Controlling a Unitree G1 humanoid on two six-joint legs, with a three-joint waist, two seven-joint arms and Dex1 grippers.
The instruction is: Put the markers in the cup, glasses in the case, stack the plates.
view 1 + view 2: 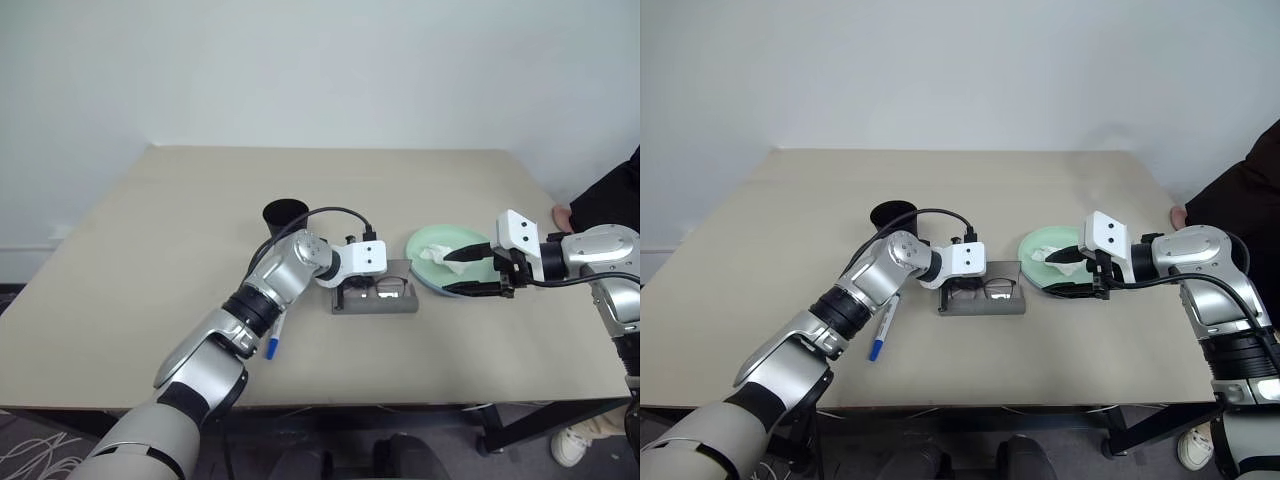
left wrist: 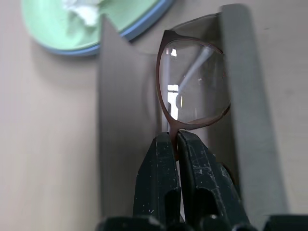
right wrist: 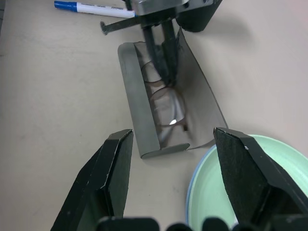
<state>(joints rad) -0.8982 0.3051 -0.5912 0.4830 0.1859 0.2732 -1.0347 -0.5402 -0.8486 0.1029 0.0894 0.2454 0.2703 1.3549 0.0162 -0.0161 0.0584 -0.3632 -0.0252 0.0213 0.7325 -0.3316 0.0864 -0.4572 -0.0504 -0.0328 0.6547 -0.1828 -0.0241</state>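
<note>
The glasses (image 2: pixel 192 82) sit inside the open grey case (image 1: pixel 400 305) at the table's middle. My left gripper (image 2: pixel 174 139) is shut on their frame at the bridge, reaching down into the case (image 3: pixel 137 106). Right of the case, the mint green plate (image 1: pixel 440 245) lies on the light blue plate (image 2: pixel 139 29), whose rim shows beneath it. My right gripper (image 3: pixel 173 139) hangs open over the plates' near edge, holding nothing. A blue-capped marker (image 1: pixel 883 325) lies on the table left of the case, partly under my left arm. The black cup (image 1: pixel 285 215) stands behind that arm.
A crumpled white tissue (image 1: pixel 435 255) rests on the green plate. A person's hand (image 1: pixel 562 215) and dark sleeve are at the table's right edge. Bare tabletop stretches across the far half and the left side.
</note>
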